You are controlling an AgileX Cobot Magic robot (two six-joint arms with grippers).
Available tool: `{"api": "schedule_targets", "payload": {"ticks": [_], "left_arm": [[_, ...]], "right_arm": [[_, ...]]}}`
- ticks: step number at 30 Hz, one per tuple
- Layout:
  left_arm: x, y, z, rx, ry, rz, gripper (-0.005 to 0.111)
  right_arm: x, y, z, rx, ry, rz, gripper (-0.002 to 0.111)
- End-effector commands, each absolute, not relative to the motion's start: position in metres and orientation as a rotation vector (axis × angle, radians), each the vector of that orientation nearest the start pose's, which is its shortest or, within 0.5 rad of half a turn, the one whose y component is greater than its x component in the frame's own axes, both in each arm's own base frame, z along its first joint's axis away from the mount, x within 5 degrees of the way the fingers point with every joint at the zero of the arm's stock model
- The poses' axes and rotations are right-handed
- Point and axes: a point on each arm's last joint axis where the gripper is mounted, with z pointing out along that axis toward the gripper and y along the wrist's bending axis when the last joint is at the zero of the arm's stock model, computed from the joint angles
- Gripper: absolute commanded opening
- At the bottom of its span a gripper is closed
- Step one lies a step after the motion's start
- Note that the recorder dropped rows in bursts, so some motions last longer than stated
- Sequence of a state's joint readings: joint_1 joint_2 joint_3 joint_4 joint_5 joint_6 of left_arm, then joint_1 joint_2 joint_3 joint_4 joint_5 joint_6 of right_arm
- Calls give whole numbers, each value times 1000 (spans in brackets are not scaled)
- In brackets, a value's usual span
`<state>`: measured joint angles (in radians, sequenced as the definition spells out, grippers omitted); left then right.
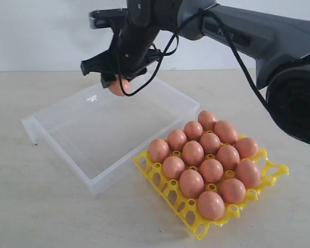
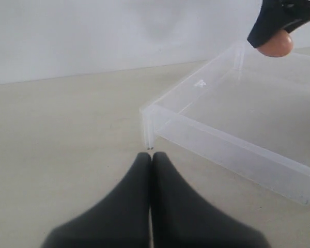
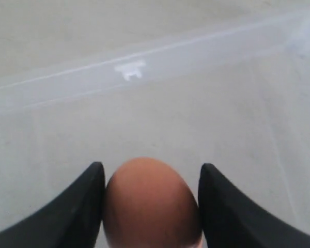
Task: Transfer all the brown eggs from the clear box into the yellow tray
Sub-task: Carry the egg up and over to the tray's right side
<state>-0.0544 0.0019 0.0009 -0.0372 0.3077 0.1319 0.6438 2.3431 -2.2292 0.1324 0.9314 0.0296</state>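
A brown egg (image 1: pixel 119 88) is clasped between the two black fingers of the right gripper (image 1: pixel 117 80), whose arm is stretched across to the left side of the exterior view. The egg is held in the air above the far part of the clear box (image 1: pixel 67 155), well off the box floor. In the right wrist view the same egg (image 3: pixel 152 201) is seen wedged between the fingers (image 3: pixel 88 201), both pressed against its sides, with the frosted floor and one wall of the box (image 3: pixel 196 57) beyond it.

The clear box is set on the bench (image 1: pixel 36 212) toward its left edge, turned at an angle to the near edge. The yellow tray (image 1: pixel 199 227) is placed just beside the box's near right wall, toward the near right corner of the bench. Its cups are filled with brown eggs (image 1: pixel 211 170) set upright in rows. Fifteen seem to be there, though the far ones are partly hidden by those in front.

The left gripper (image 2: pixel 151 155) is seen only in the left wrist view, its fingers pressed together with nothing between them. Its tips are held in line with a corner of the clear box (image 2: pixel 232 152), well above the bench (image 2: pixel 57 134). The carried egg (image 2: pixel 276 45) is seen from there above the far side of the box.
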Motion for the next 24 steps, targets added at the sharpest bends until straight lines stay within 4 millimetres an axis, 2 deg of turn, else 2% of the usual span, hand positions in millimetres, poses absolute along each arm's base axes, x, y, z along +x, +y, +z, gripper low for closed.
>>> {"api": "schedule_targets", "payload": {"ticks": [1,7,11,14,17,20,24], "left_arm": [[54,-4,186,141,1782,25,-4],[54,-4,186,141,1782,25,-4],[54,-4,186,141,1782,25,-4],[54,-4,186,141,1782,25,-4],[54,-4,186,141,1782,25,-4],[54,-4,186,141,1782,25,-4],[54,-4,186,141,1782,25,-4]], "right_arm": [[400,343,271,-939,2260,657,0],[371,356,305,-1120,1973,1047,0],[357,342,315,-1136,1833,1211,0],[349,311,305,-1082,1807,1299,0],[338,264,282,-974,1864,1303,0],[314,216,255,-936,1949,1236,0],[275,173,246,-977,1972,1027,0]]}}
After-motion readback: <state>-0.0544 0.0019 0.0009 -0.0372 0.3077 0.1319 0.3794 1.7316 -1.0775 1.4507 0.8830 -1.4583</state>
